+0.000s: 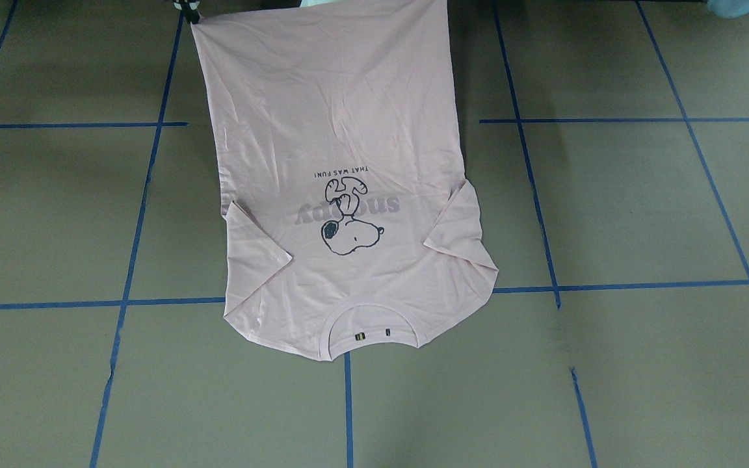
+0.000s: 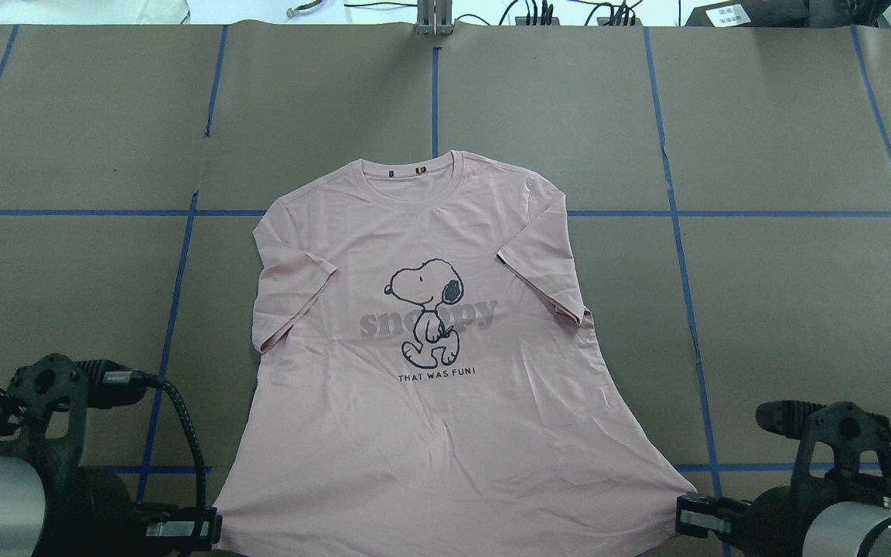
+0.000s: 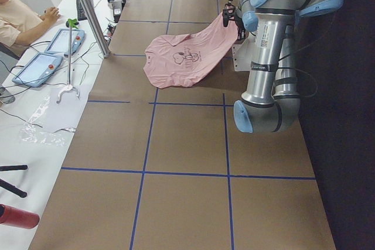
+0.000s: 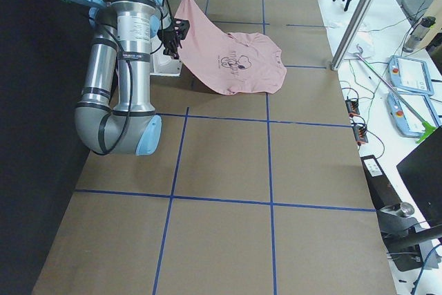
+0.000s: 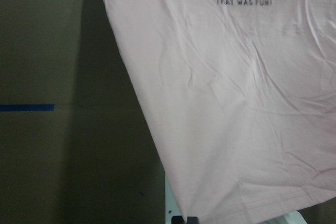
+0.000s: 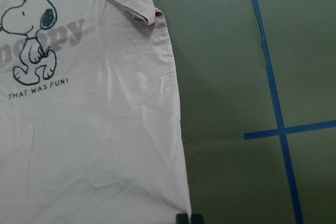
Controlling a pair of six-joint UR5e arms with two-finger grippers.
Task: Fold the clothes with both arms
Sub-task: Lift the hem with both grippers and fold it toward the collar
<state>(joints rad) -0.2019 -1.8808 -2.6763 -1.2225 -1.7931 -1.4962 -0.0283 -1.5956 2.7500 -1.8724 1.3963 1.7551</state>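
The pale pink T-shirt lies front up, with a cartoon dog outline and grey lettering. Its collar points away from me. The collar end rests on the table and the hem end is lifted off it toward me. My left gripper is shut on the hem's left corner, which also shows in the left wrist view. My right gripper is shut on the hem's right corner, which also shows in the right wrist view and the front-facing view. The hem is stretched between the two grippers.
Blue tape lines mark a grid on the brown table. A metal post and cables stand at the far edge. Tablets and a seated person are beyond that edge. A white pedestal base sits under the lifted hem.
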